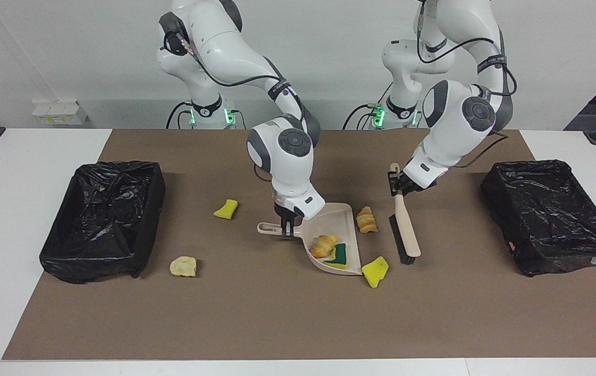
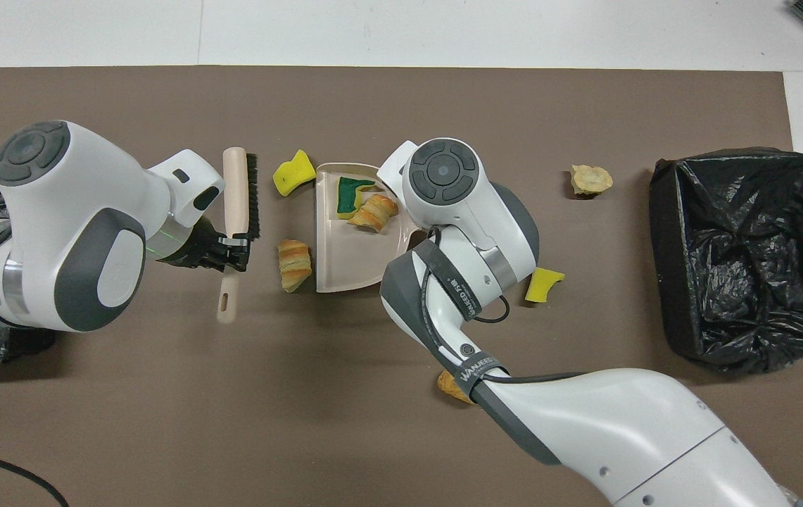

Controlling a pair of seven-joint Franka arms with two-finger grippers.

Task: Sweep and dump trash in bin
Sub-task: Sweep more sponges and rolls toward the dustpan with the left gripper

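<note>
We held the dustpan [image 1: 331, 243] flat on the brown mat [image 1: 277, 313] by its handle, our right gripper [image 1: 287, 225] clamped on it. Inside lay a croissant [image 1: 324, 244] and a green-backed sponge [image 1: 340, 255]. Our left gripper [image 1: 398, 185] was clamped on the brush [image 1: 406, 235], beside the pan toward the left arm's end. By our judgement, most remained: a second croissant [image 1: 366, 219] and a yellow wedge [image 1: 375, 270] lay just outside the pan's mouth, three pieces [image 1: 183, 266] sat well apart, and neither black-lined bin [image 1: 104, 219] showed trash.

Three yellow wedges [image 1: 375, 271], four bread lumps [image 1: 366, 219] (one half-hidden), two bins [image 1: 103, 218], one dustpan [image 1: 329, 230], one brush [image 1: 404, 230].
</note>
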